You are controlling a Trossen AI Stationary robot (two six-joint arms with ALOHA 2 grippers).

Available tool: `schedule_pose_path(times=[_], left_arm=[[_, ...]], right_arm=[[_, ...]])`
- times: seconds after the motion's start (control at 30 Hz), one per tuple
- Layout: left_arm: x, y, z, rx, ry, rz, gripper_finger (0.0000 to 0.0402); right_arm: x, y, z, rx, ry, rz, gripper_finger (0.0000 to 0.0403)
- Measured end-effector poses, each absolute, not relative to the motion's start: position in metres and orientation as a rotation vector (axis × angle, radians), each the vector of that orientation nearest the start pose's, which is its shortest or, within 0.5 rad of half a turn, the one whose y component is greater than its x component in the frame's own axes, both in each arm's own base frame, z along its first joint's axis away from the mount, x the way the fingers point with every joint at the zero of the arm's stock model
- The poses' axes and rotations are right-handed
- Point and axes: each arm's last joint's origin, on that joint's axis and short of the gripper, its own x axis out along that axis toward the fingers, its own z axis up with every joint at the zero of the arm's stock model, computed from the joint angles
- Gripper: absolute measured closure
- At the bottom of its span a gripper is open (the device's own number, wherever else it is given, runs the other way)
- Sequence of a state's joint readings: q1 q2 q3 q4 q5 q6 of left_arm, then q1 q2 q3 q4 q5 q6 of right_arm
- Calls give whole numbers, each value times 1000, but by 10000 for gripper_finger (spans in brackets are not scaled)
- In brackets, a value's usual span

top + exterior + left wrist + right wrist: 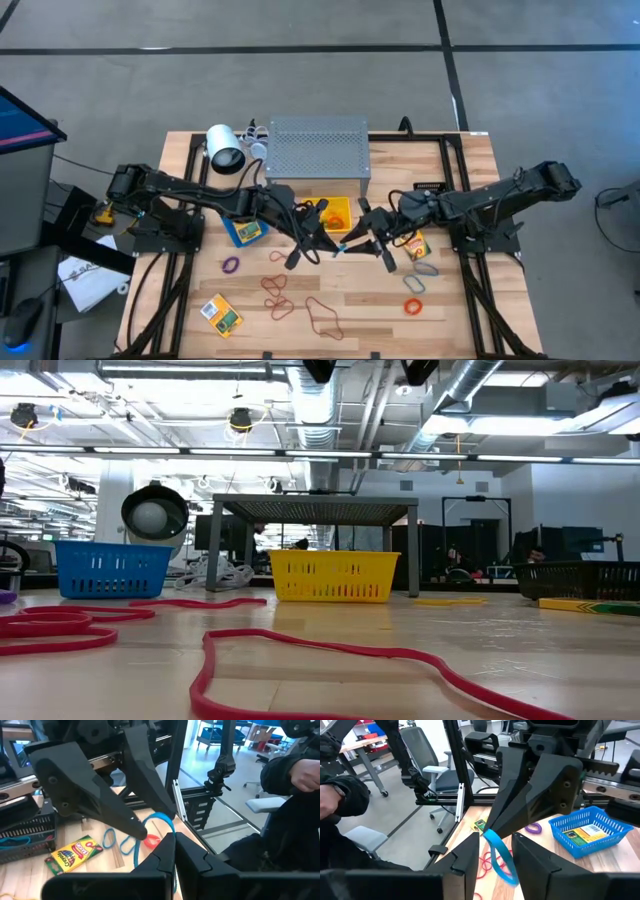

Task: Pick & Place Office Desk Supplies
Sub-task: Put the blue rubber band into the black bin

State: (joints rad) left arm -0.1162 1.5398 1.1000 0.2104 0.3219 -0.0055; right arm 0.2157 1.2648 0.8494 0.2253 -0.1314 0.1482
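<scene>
A light-blue rubber band (pixel 498 852) hangs in the air over the table's middle, in front of the yellow bin (pixel 335 212). My left gripper (pixel 325 243) comes in from the left and is shut on the band. My right gripper (pixel 496 854) faces it from the right and is open. Its two fingers stand on either side of the hanging band; whether they touch it I cannot tell. Crayon boxes lie at the near left (pixel 221 313), beside the right arm (pixel 413 243) and in the blue bin (pixel 246 232). My left gripper pinches the blue band's upper end (pixel 489 834) between its two shut fingertips. The fingers come nearly level, slanting a little down, from the table's left. The band hangs slack below them as a narrow loop, clear of the table.
Loose bands lie on the near half of the table: purple (pixel 231 265), red-brown (pixel 277 290), another red one (pixel 325 317), orange (pixel 413 306) and grey-blue (pixel 426 268). The grey perforated shelf (pixel 318 150) stands behind the yellow bin. A person (pixel 295 770) sits at the table's near side.
</scene>
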Motion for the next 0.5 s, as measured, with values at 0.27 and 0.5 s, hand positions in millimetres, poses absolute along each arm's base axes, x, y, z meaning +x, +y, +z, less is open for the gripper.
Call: schedule_pose_path(times=[0.27, 0.5], left_arm=[[349, -50, 298, -27, 208, -437, 401], [348, -51, 298, -41, 217, -462, 401]], right_arm=[[291, 68, 276, 138, 250, 353, 342], [294, 71, 274, 107, 232, 371, 398]])
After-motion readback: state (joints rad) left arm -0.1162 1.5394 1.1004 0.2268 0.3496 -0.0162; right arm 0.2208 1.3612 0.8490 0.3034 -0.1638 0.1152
